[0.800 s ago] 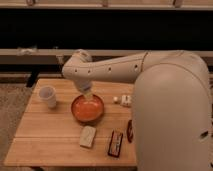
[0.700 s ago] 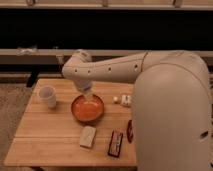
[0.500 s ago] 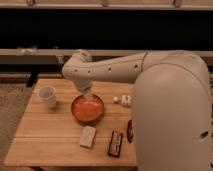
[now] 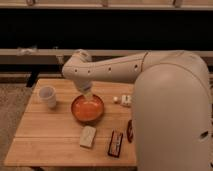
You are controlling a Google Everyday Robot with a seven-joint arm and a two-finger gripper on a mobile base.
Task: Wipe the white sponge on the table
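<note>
gripper (image 4: 88, 95) sat over orange bowl (image 4: 87, 111), grip state couldn't be told, white sponge (image 4: 88, 136) lay apart near front edge of table (image 4: 45, 142), white cup (image 4: 48, 96) near left edge

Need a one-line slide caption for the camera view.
Gripper over the orange bowl, white sponge lying free on the table nearer the camera, dark box beside it.

I log: table (image 4: 50, 136), planked wood, carrying white cup (image 4: 48, 96), orange bowl (image 4: 86, 119), white sponge (image 4: 88, 136), dark box (image 4: 115, 143); gripper (image 4: 88, 93) over the bowl.
</note>
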